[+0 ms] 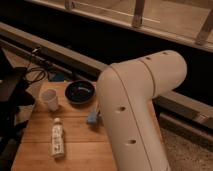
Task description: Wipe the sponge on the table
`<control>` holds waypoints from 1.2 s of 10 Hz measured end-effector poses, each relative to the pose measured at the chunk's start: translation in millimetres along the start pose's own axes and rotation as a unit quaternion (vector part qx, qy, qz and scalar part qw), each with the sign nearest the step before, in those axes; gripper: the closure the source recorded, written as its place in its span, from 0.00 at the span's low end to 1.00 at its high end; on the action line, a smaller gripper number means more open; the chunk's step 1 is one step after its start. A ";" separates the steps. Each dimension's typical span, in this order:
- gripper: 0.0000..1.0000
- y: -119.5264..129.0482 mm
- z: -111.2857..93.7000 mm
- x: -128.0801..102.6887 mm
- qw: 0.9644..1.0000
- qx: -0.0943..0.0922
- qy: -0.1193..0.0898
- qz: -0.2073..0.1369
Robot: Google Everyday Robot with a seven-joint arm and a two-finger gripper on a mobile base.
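Observation:
A small blue sponge is held in my gripper over the wooden table, just right of the table's middle, and its right side is cut off by my arm. My big white arm fills the right half of the view and bends down toward the sponge. The gripper itself is hidden behind the arm, somewhere at the sponge's right side.
A dark bowl sits at the table's far edge, with a white cup to its left. A white bottle lies flat near the front left. Black equipment and cables crowd the left side. A dark ledge runs behind.

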 end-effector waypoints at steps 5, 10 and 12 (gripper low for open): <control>0.84 24.0 -32.6 -33.0 0.999 -0.006 -0.048 -0.001; 0.84 56.6 -5.5 -32.2 0.999 0.001 -0.033 -0.028; 0.84 40.2 6.3 -12.9 0.999 0.002 -0.024 -0.024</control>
